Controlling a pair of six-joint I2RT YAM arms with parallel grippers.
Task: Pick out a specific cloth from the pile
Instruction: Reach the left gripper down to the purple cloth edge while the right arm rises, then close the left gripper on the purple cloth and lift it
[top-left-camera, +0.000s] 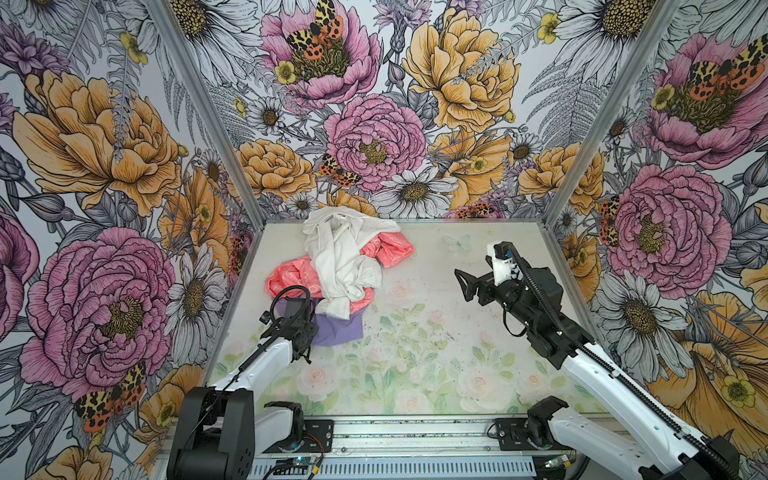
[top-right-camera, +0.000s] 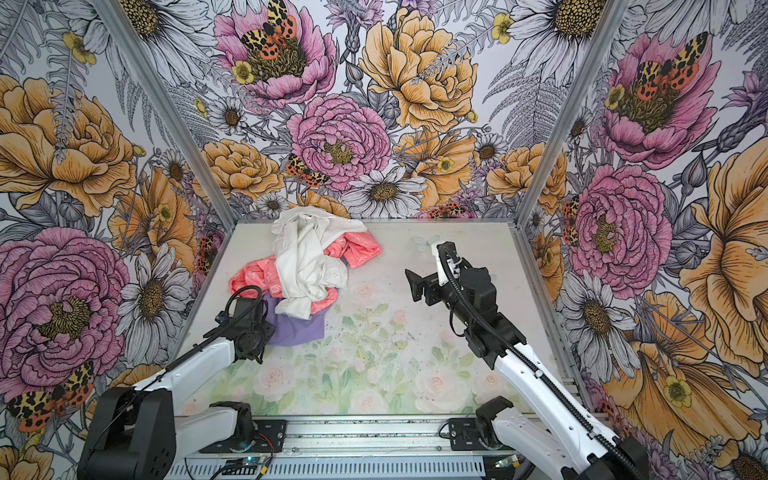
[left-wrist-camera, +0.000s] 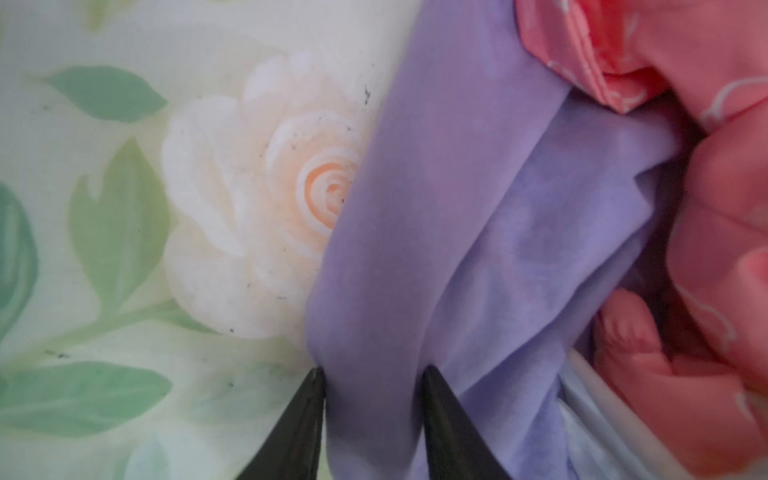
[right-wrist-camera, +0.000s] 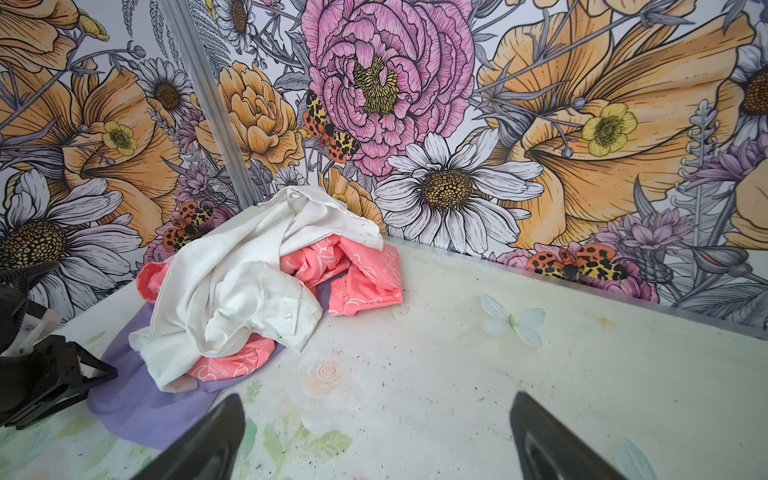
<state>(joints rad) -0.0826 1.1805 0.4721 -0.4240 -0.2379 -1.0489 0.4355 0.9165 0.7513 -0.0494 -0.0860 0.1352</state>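
Cream and pale-green rose print is covering the tabletop (top-left-camera: 415, 353), which is showing dark specks and scuffs. Walls (top-left-camera: 374, 124) papered with large pink, orange and white flowers and spotted moths are enclosing it on three sides, with metal posts (top-left-camera: 205, 104) running up from the far corners.

At the far left of the tabletop the pile (top-left-camera: 345, 266) is lying against the back wall. A white buttoned shirt (top-left-camera: 338, 253) is draping over the top, and a coral-pink cloth (top-left-camera: 392, 249) with white swirls is poking out to left and right beneath it. The lavender cloth (top-left-camera: 338, 330) is lying at the bottom, with its near part spreading flat onto the tabletop.

The left claw (left-wrist-camera: 372, 374) is sitting low at the left edge of the lavender cloth. In the left wrist view its two dark fingertips (left-wrist-camera: 307, 407) are pressing against either side of a raised fold, pinching it between them, with a printed rose just beside.

Over the right side of the tabletop the right claw (top-left-camera: 466, 286) is hovering well apart from the pile. Its jaws are standing spread wide, holding nothing and pointing toward the pile.
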